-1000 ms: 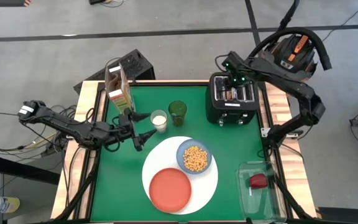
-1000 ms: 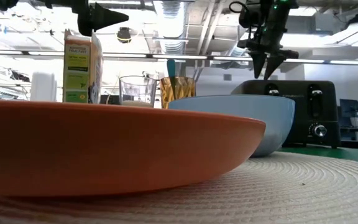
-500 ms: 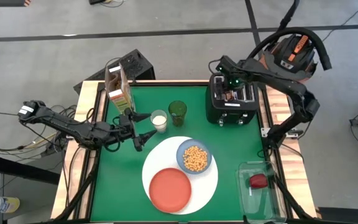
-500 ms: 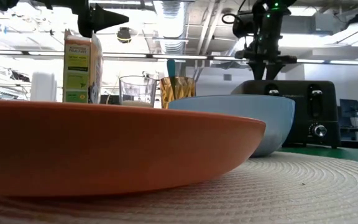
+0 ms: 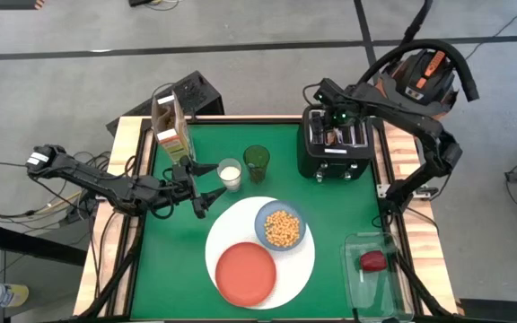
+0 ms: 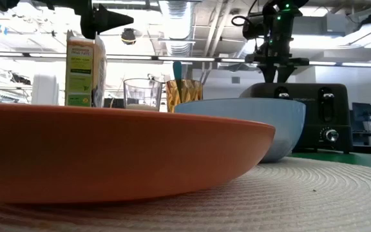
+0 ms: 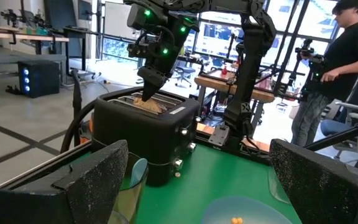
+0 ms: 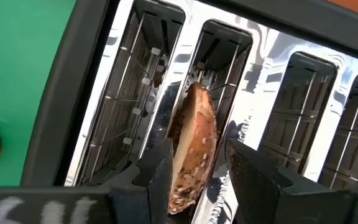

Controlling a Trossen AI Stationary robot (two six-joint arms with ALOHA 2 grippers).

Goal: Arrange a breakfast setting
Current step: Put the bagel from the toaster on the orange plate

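Observation:
A large white placemat (image 5: 305,265) lies on the green table, bearing an orange-red plate (image 5: 245,274) and a light-blue bowl (image 5: 281,227) of cereal. A blue spoon handle (image 6: 177,69) sticks up out of the green glass (image 5: 257,161). My right gripper (image 8: 194,168) points down over the black toaster (image 5: 332,148), open. Its fingers stand on either side of a bread slice (image 8: 194,137) that sticks up from a slot. My left gripper (image 5: 210,187) hovers level and open at the table's left, beside the milk glass (image 5: 230,174). My right gripper's fingers (image 8: 160,171) flank the bread slice's two flat faces from above, pointing down. I cannot tell whether they touch it. The slice stands upright in the toaster slot.
A carton (image 5: 170,130) stands at the far left corner. A clear container (image 5: 373,269) holding something red sits at the near right edge. A person (image 7: 347,68) stands in the room beyond the table.
My right gripper has tipped more steeply downward over the toaster. Its fingertips have come down around the bread slice.

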